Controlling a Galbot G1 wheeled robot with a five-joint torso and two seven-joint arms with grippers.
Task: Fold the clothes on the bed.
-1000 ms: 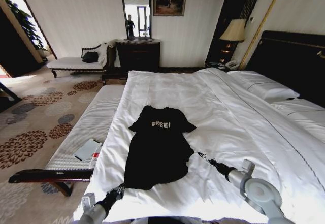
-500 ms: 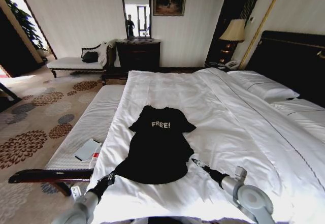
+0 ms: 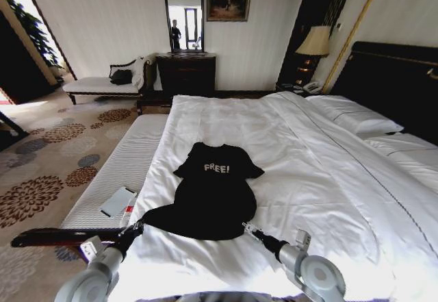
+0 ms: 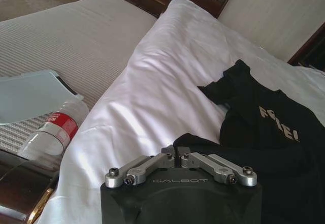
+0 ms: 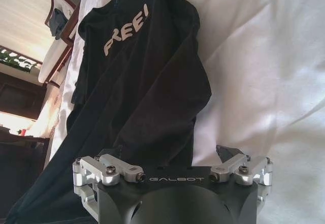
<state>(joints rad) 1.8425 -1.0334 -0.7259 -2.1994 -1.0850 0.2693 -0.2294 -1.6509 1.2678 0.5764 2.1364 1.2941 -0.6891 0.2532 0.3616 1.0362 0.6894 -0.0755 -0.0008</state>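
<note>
At the bottom of the head view, two robot arms reach onto a large bed (image 3: 308,172) with white sheets. The left claw (image 3: 133,229), in the lower left of the frame, is clamped on the bottom left corner of a black T-shirt (image 3: 212,196); the left wrist view shows its fingers (image 4: 152,162) pressed together with black cloth pinched between them. The right claw (image 3: 248,229), just right of the lower centre, lies at the shirt's bottom right hem; in the right wrist view its fingers (image 5: 226,153) stand spread apart, one side over the black cloth and the other over the white sheet. The shirt lies flat in the middle of the frame, near the bed's left edge, its hem pulled out to a point toward the left claw and its white "FREE!" lettering facing up. To the left of the bed stands a long white-cushioned bench (image 3: 120,172) carrying a pale flat card (image 3: 118,201) and a plastic bottle (image 4: 53,132) with a red label. Farther back, pillows (image 3: 356,117) lie at the right against a dark headboard (image 3: 397,83), and a lamp (image 3: 315,42) glows beyond them.
</note>
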